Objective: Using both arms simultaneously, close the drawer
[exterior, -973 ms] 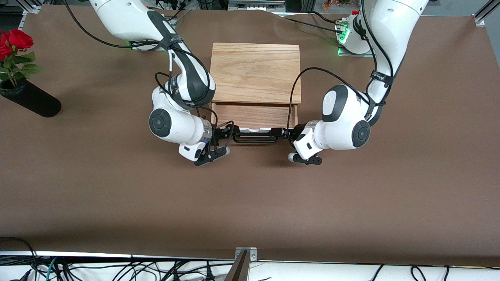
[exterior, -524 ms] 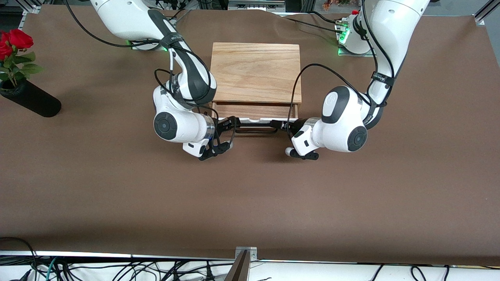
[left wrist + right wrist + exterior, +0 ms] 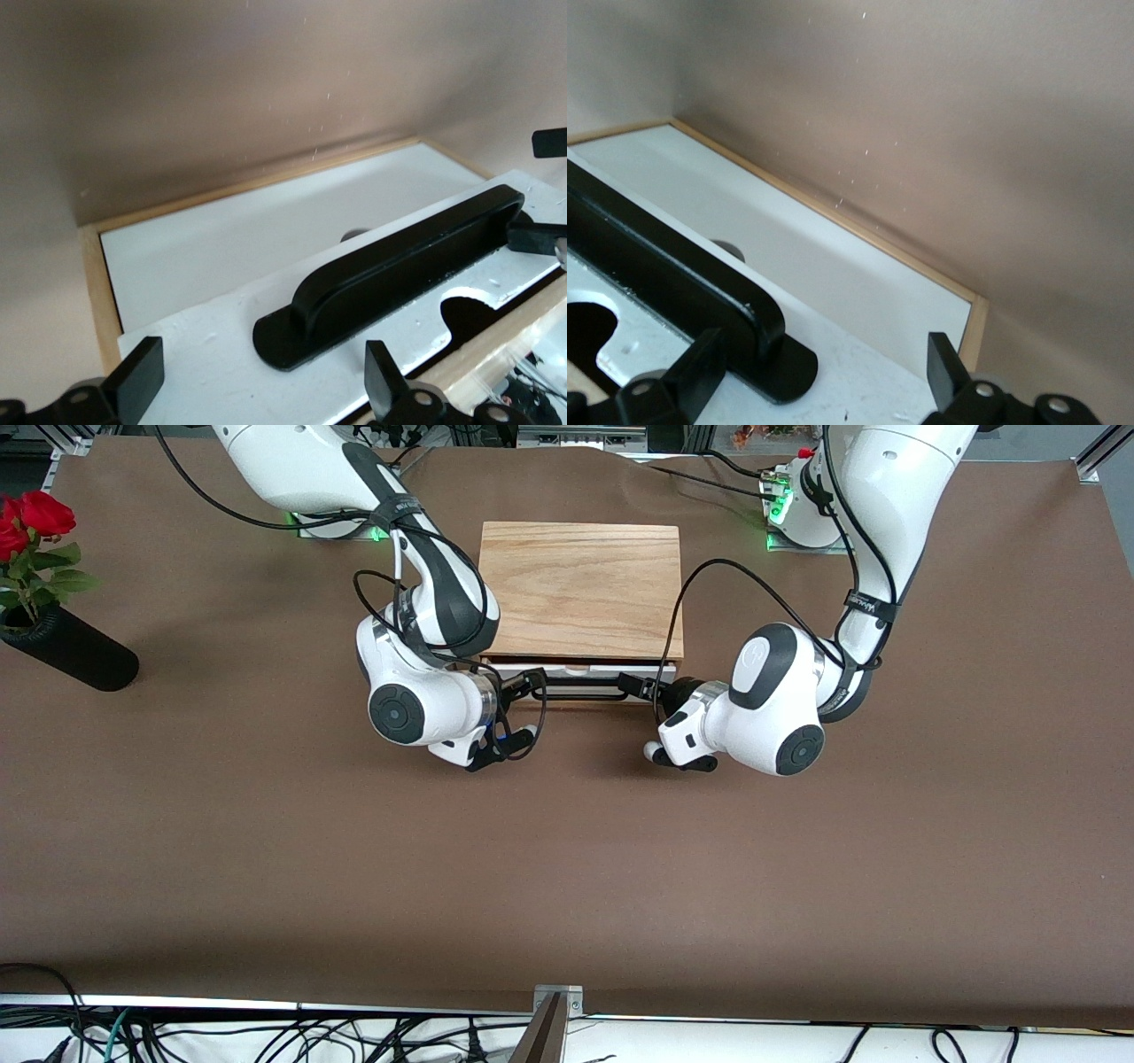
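Observation:
The light oak box (image 3: pixel 580 589) stands at the table's middle, near the arms' bases. Its drawer (image 3: pixel 580 666) is pushed in: only the white front panel and the black bar handle (image 3: pixel 580 691) show, none of the wooden tray. My left gripper (image 3: pixel 633 685) is open against the panel at the handle's end toward the left arm. In the left wrist view the gripper (image 3: pixel 261 385) straddles the handle's foot (image 3: pixel 292 341). My right gripper (image 3: pixel 530 682) is open at the handle's other end. In the right wrist view the gripper (image 3: pixel 824 372) straddles the handle's end.
A black vase with red roses (image 3: pixel 71 651) lies at the right arm's end of the table. The brown table cover (image 3: pixel 567 868) stretches bare toward the front camera. Cables trail from both arms beside the box.
Both grippers have moved toward the box together with the drawer front. The drawer has slid in, and the wooden tray that showed earlier is now hidden under the box top.

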You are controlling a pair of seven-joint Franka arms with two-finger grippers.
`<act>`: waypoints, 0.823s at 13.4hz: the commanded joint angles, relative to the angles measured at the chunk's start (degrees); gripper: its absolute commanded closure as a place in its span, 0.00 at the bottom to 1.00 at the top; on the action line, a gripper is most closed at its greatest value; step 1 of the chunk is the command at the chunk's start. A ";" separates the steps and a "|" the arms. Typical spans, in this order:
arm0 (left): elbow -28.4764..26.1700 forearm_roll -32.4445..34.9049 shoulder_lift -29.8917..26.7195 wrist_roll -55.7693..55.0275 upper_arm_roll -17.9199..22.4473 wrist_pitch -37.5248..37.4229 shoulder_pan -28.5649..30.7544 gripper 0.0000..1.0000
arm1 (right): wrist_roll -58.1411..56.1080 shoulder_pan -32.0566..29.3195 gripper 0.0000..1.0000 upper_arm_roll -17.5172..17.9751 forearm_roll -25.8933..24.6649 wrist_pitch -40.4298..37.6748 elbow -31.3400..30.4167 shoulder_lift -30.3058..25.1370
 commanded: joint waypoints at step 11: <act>6.75 9.51 -1.56 0.72 0.66 -9.38 1.94 0.00 | -1.18 -0.03 0.00 -0.40 0.20 -2.00 0.43 -0.09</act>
